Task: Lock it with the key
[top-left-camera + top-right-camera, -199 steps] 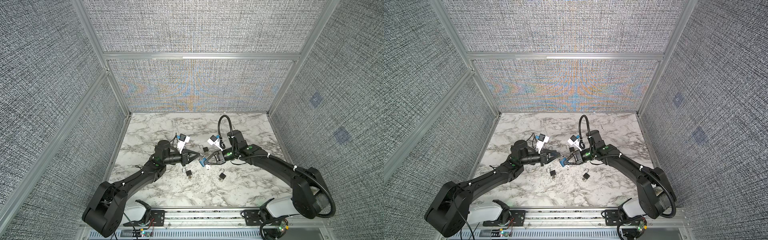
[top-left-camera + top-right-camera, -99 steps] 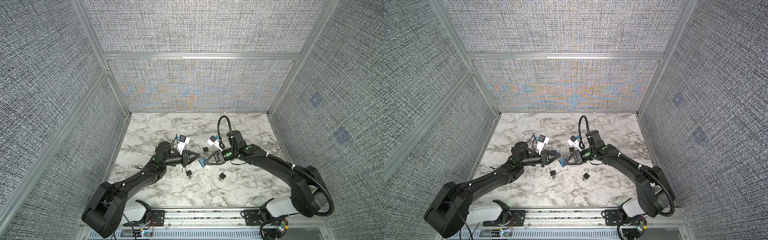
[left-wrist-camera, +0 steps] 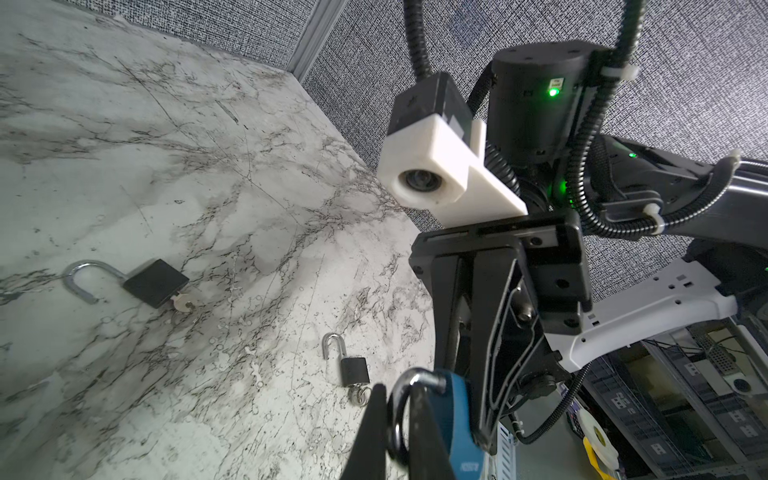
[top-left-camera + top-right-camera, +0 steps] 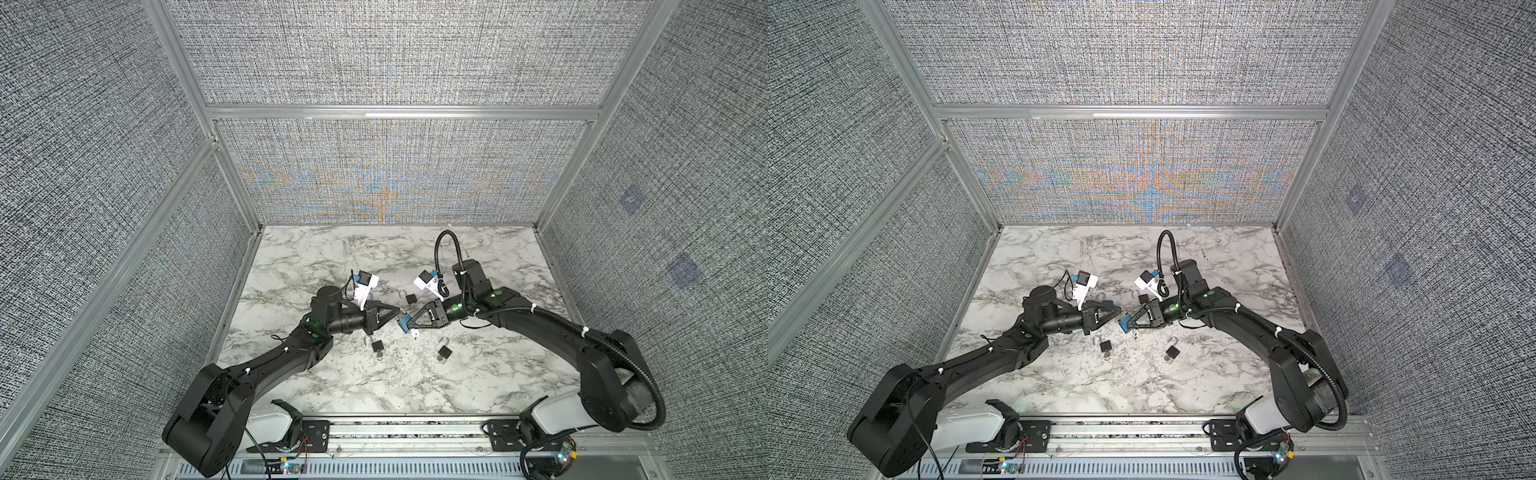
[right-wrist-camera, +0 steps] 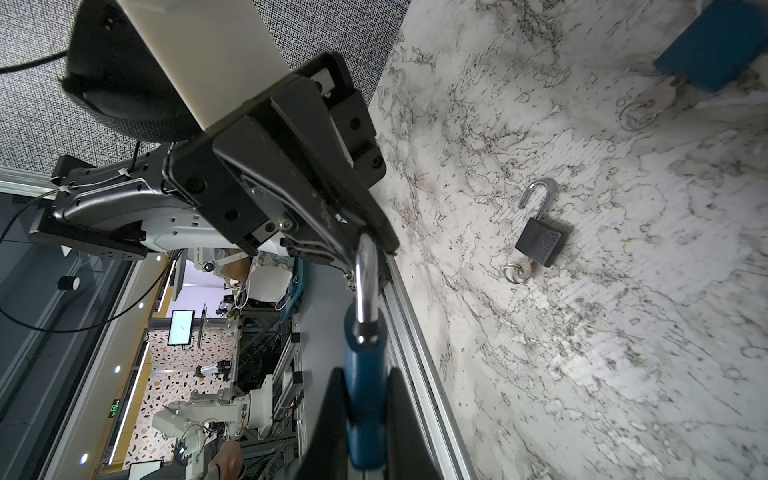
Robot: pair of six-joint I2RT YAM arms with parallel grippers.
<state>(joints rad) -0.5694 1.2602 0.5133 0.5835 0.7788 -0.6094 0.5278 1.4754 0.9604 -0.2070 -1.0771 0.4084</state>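
A blue padlock hangs in the air over the middle of the marble table, held from both sides. My left gripper is shut on its steel shackle. My right gripper is shut on its blue body. A pale key shows just under the right fingers. In the right wrist view this key with its ring sticks out of a second, blurred blue body on the marble. I cannot tell whether the held shackle is latched.
Three black padlocks with open shackles lie around the grippers: front left, front right, and behind. Fabric walls enclose the table; a metal rail runs along its front edge.
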